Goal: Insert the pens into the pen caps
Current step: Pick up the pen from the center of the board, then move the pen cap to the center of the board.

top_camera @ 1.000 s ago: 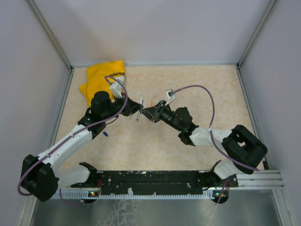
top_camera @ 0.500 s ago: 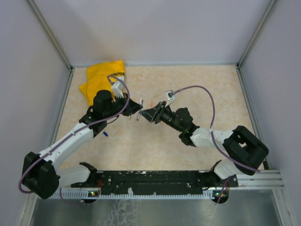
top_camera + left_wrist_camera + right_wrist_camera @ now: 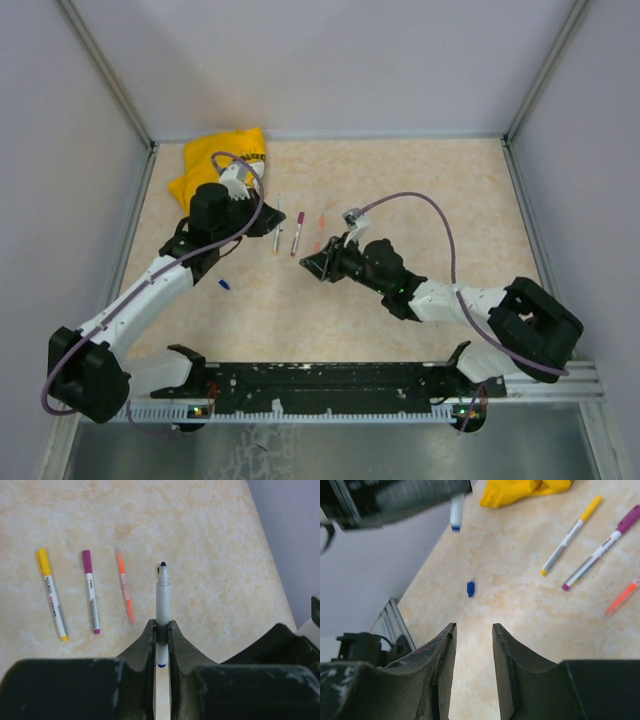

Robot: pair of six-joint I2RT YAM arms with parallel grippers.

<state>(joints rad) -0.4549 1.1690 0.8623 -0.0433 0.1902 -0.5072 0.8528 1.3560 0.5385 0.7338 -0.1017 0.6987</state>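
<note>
- The right gripper [image 3: 472, 640] has gone from pressed together to partly open. Nothing sits between its two dark fingers [image 3: 442, 652]. In the overhead view it is still near mid-table, only slightly lower than before.
- The left gripper [image 3: 161, 630] stays pinched on a grey-barrelled pen with a dark blue tip [image 3: 163, 592]. The pen is uncapped, and its tip points away from the wrist. That arm has moved slightly toward the upper left in the overhead view, near the crumpled yellow cloth [image 3: 215, 165].
- The two arms met at the centre a second ago and now stand slightly apart, so no joining is under way.
- Three pens lie side by side just above the centre of the overhead view, where the grippers hid most of that spot a second ago. They are a white pen with a yellow cap [image 3: 51, 594], a white pen with a purple cap [image 3: 91, 591] and a thin orange pen [image 3: 125, 586].
- The yellow and purple ones look finished. I cannot tell whether the orange one has its cap on.
- A small blue cap [image 3: 470, 588] lies alone on the beige tabletop [image 3: 400, 180]. In the overhead view it is left of centre, below the left arm and well apart from the row of pens.
- The held pen lacks a cap, and the blue one is probably its mate.
- The right gripper is empty and partly open, and its wrist view looks straight toward that cap. It seems free to fetch it next.
</note>
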